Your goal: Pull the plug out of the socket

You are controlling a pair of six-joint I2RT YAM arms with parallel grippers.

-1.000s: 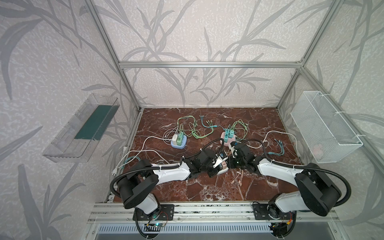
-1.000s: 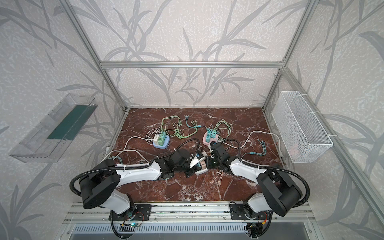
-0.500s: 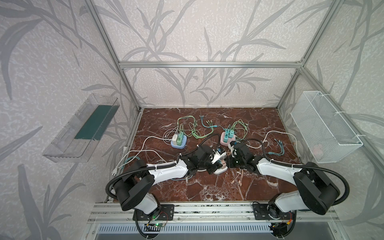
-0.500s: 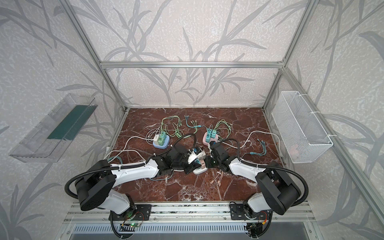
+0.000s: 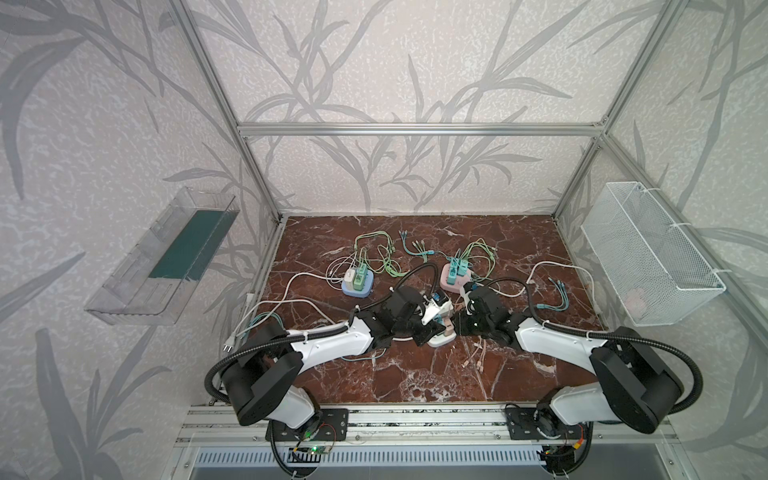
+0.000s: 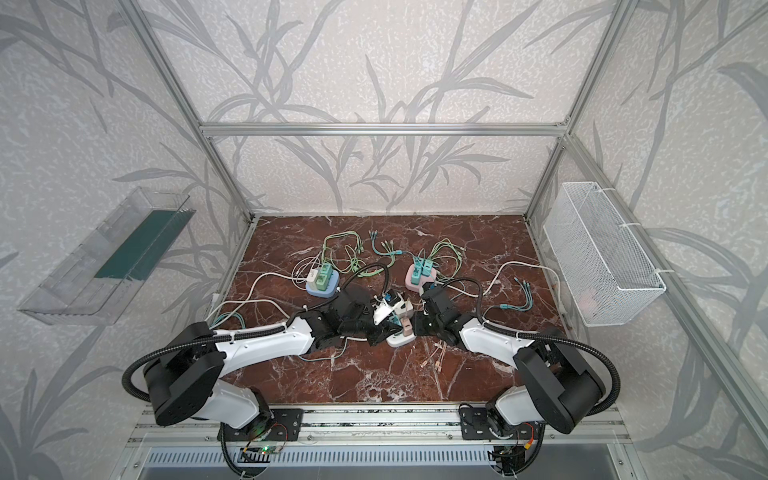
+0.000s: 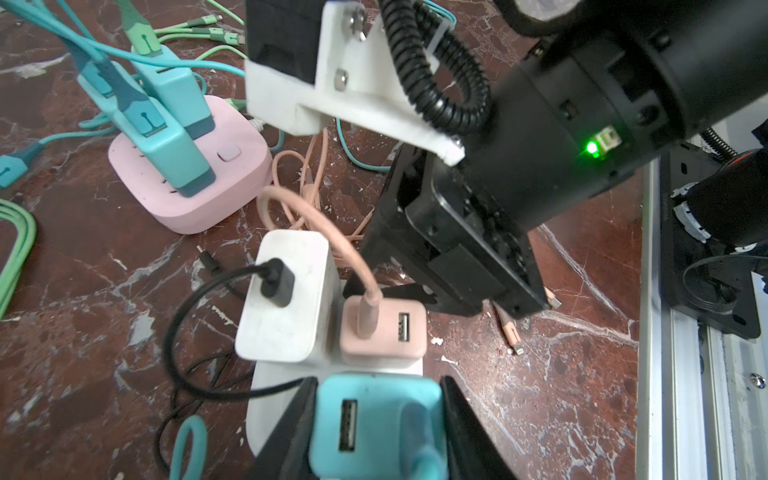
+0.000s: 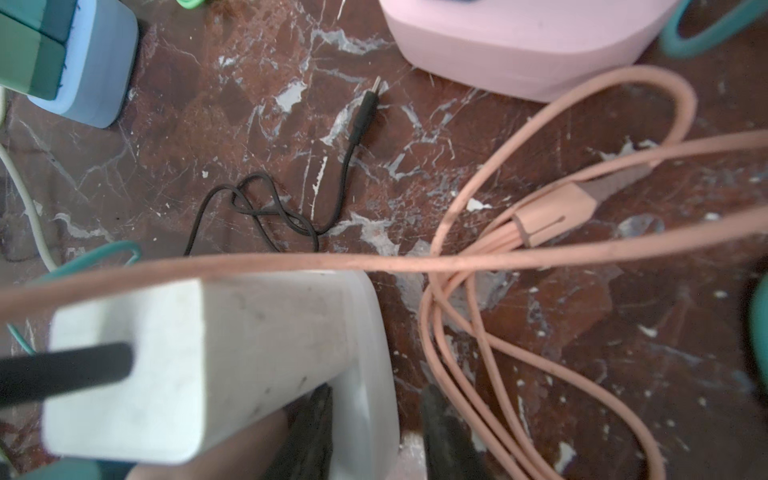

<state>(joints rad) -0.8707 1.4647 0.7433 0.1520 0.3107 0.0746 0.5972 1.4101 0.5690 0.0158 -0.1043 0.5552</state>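
A white socket [image 5: 441,340] sits mid-table in both top views, carrying a white adapter and a pink adapter. My left gripper [image 7: 378,386] is shut on the teal plug, one black finger on each side. The plug stands over the socket's [image 7: 270,399] top; its pins are hidden. My right gripper [image 8: 377,390] comes in from the opposite side with its jaws astride the socket's rim [image 8: 365,332]. One finger touches the rim and the other stands slightly off it.
A pink power strip [image 5: 455,278] with teal plugs and a blue strip [image 5: 357,284] with green plugs stand behind. Loose pink cable [image 8: 478,332] and a thin black cable [image 8: 353,124] lie by the socket. A wire basket [image 5: 648,257] hangs right, a clear tray [image 5: 166,257] left.
My left gripper has shifted a little toward the back with the teal plug. The socket has stayed in place. The right jaws have eased slightly apart.
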